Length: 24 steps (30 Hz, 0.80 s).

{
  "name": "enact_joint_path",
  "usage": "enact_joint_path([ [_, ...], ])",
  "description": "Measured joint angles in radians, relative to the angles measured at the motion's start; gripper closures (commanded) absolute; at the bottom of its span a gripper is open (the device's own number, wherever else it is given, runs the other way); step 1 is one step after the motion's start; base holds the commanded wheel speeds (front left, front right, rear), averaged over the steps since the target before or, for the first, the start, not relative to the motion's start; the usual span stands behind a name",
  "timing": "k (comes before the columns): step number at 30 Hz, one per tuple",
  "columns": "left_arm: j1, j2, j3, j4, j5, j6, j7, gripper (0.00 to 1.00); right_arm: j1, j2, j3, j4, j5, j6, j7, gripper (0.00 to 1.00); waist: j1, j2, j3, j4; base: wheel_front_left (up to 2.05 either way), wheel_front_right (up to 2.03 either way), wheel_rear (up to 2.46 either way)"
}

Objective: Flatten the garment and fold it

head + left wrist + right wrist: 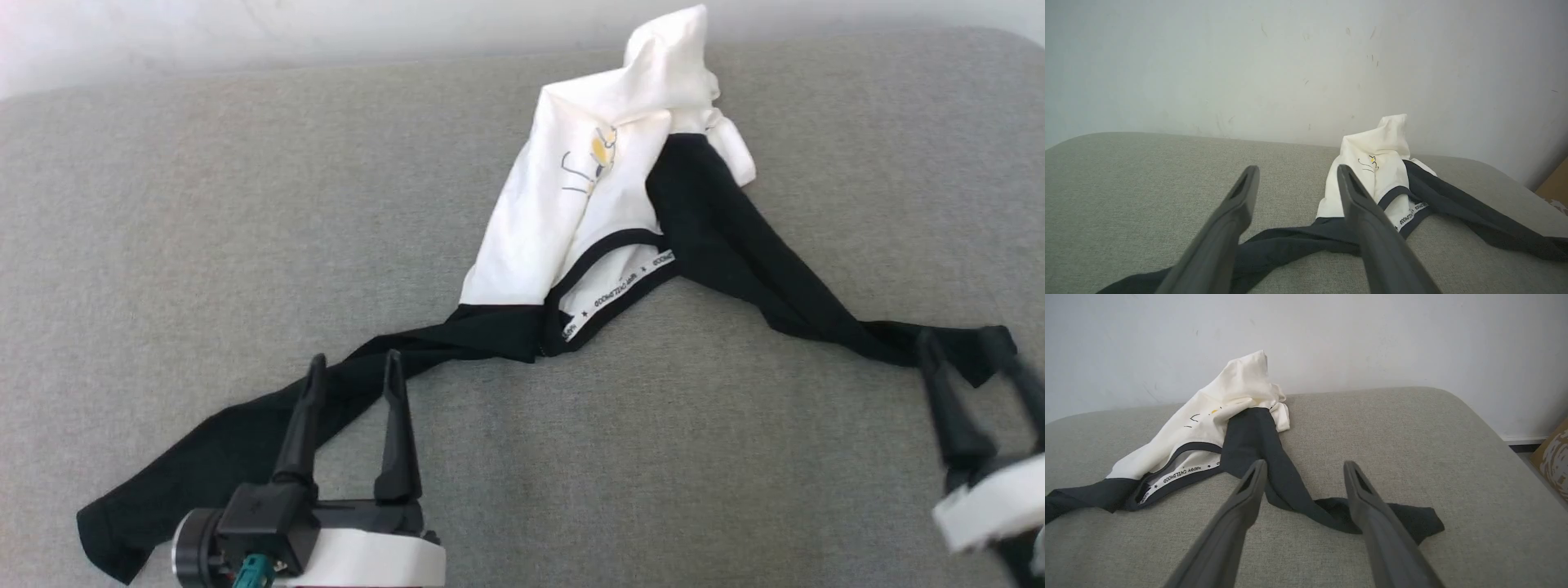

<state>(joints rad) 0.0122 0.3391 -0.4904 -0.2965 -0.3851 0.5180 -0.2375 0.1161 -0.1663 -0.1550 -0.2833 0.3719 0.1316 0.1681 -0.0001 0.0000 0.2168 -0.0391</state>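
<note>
I see grey fabric cushion [204, 204] | scuffed white wall [1208, 61] behind it | brown cardboard box [1555, 457] beyond cushion's edge

The left gripper [355, 361] sits low on the left, fingers spread wide and pointing forward. The right gripper [963, 339], blurred at the right edge, looks equally spread.

One garment [563, 220], two black sleeves [735, 253]; two claws: left claw [355, 358], right claw [963, 336]; one grey cushion [204, 204].
</note>
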Motion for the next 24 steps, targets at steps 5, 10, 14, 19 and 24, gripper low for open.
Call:
enact_joint_path([
  [5,-0.010,-0.021,-0.006,0.020,-0.004,-0.028,-0.009,0.00,-0.112,-0.144,0.032,0.034,-0.001,0.000,0.111,0.00,0.0002,0.0000,0.023,0.005,0.00,0.00,0.00],
  [10,-0.052,-0.041,-0.025,0.039,-0.004,-0.056,-0.010,0.00,-0.182,-0.309,0.119,0.127,0.033,0.000,0.211,0.00,0.0002,0.0000,0.058,0.015,0.00,0.00,0.00],
  [14,-0.078,-0.057,-0.040,0.057,-0.002,-0.061,-0.011,0.00,-0.247,-0.406,0.211,0.216,0.079,0.000,0.227,0.00,0.0003,0.0000,0.093,0.030,0.00,0.00,0.00],
  [19,-0.104,-0.075,-0.057,0.073,0.006,-0.068,-0.011,0.00,-0.326,-0.475,0.331,0.310,0.125,0.000,0.228,0.00,0.0004,0.0000,0.136,0.056,0.00,0.00,0.00],
  [24,-0.119,-0.089,-0.065,0.087,0.008,-0.075,-0.011,0.00,-0.378,-0.508,0.420,0.394,0.176,0.000,0.241,1.00,0.0003,0.0000,0.163,0.089,0.00,0.00,0.00],
])
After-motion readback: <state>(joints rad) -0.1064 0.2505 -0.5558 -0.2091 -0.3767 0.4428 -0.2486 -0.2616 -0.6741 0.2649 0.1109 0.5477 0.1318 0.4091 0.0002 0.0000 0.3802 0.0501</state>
